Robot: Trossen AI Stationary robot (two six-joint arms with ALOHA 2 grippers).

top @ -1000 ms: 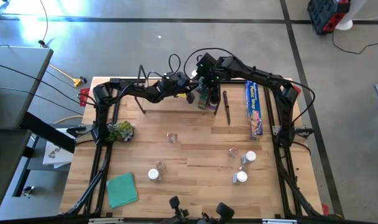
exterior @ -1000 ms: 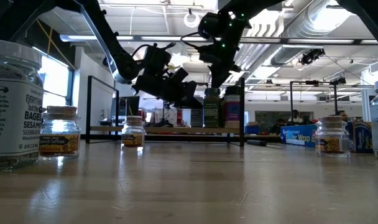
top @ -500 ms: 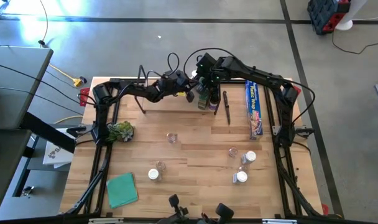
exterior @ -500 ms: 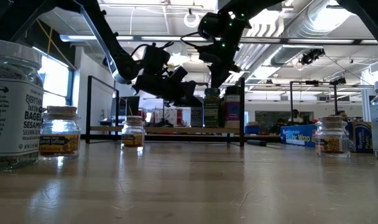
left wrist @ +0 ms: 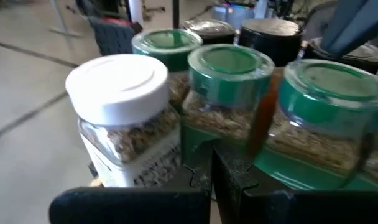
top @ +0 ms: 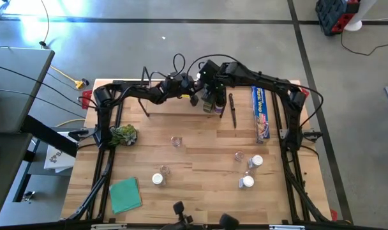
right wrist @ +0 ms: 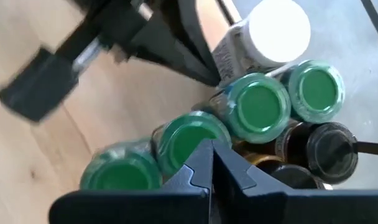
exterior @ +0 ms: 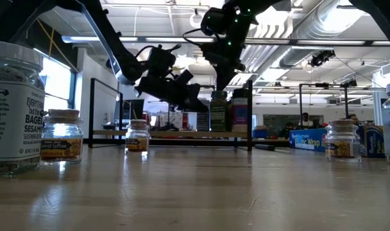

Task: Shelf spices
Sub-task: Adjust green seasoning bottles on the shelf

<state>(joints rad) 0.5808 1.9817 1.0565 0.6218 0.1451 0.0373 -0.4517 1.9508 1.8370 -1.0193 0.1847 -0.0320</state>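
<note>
At the bench's far edge, the shelf (top: pixel 181 110) holds a tight cluster of jars (top: pixel 212 102) near its right end: green, dark and white lids packed side by side, as the wrist views show. Both claws are there. The left claw (top: pixel 195 98) sits just beside the cluster on its left, fingers together and empty, its tip close against the white-lidded jar (left wrist: pixel 124 118). The right claw (top: pixel 210 88) hangs just above the green lids (right wrist: pixel 258 106), fingers likewise pressed together, holding nothing.

Judging by this, the step in hand is tidying or releasing at the shelf: a jar looks just placed, or the cluster is being nudged into line. Neither arm carries anything.

Six loose jars (top: pixel 248 171) remain on the open bench: three toward the near right, two near the middle of the near edge, one in the centre. So the task is partly done.

Next, one arm needs to lift clear of the cluster without knocking lids, spread its fingers, and travel to a loose jar; the right arm suits the near-right group. A return trip needs a free spot left of the cluster.
</note>
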